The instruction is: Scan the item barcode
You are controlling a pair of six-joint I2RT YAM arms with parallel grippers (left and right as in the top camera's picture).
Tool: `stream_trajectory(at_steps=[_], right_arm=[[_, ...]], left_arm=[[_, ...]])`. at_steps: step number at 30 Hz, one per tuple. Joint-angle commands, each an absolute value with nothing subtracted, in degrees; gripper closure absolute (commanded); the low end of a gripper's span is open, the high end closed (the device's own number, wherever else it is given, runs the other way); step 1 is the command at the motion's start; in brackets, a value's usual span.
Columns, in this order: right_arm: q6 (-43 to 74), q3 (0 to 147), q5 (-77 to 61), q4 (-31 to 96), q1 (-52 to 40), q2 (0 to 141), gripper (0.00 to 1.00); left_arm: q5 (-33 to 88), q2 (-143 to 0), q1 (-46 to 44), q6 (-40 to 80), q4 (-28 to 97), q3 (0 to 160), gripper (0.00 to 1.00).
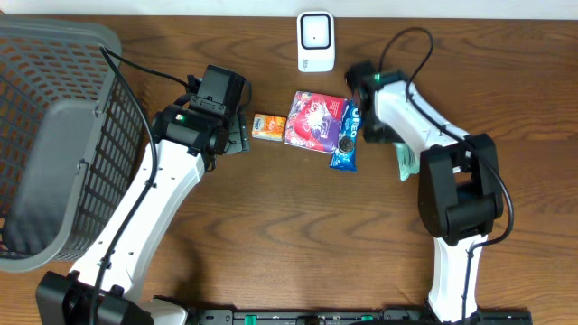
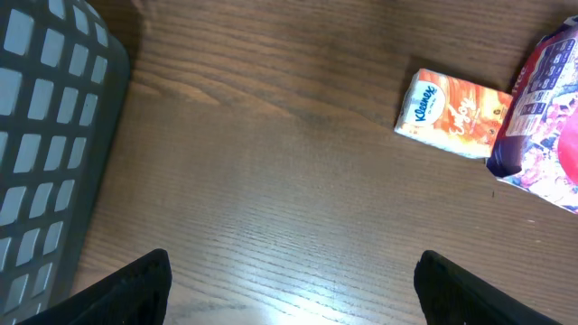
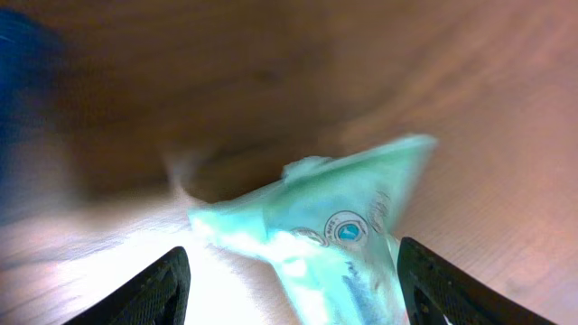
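A pale green packet (image 3: 348, 226) lies on the table between the fingers of my right gripper (image 3: 293, 289). Its jaws stand apart and do not clamp it. In the overhead view the green packet (image 1: 405, 162) peeks out from under the right arm, and my right gripper (image 1: 400, 149) is mostly hidden there. The white barcode scanner (image 1: 315, 41) stands at the back edge. My left gripper (image 2: 293, 289) is open over bare wood, with an orange Kleenex pack (image 2: 456, 113) ahead to its right.
An orange Kleenex pack (image 1: 268, 126), a purple snack packet (image 1: 314, 120) and a blue Oreo pack (image 1: 346, 135) lie in a row below the scanner. A grey mesh basket (image 1: 54, 135) fills the left side; its wall (image 2: 45, 135) is close to my left gripper.
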State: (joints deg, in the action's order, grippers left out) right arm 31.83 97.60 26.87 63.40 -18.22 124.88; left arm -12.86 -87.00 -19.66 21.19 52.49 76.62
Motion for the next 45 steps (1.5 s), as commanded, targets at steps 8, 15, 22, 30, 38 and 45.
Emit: stream_trajectory(at_steps=[8,15,22,30,38,45], right_arm=[[17.5,118.2,6.5,76.7,-12.3,125.0,0.30],[14.3,113.6,6.5,81.6,-12.7,125.2,0.28],[24.6,103.8,8.1,71.5,-14.5,125.2,0.28],[29.3,93.3,17.5,59.5,-15.2,125.2,0.29],[27.3,86.0,21.5,48.6,-15.2,125.3,0.32],[26.0,83.8,21.5,47.4,-14.6,125.1,0.36]], left_arm=[[-14.0,-87.3,-19.6,21.7,52.7,77.0,0.14],[-14.0,-87.3,-19.6,21.7,52.7,77.0,0.14],[-14.0,-87.3,-19.6,21.7,52.7,77.0,0.14],[-14.0,-87.3,-19.6,21.7,52.7,77.0,0.14],[-14.0,-87.3,-19.6,21.7,52.7,77.0,0.14],[-14.0,-87.3,-19.6,21.7,52.7,77.0,0.14]])
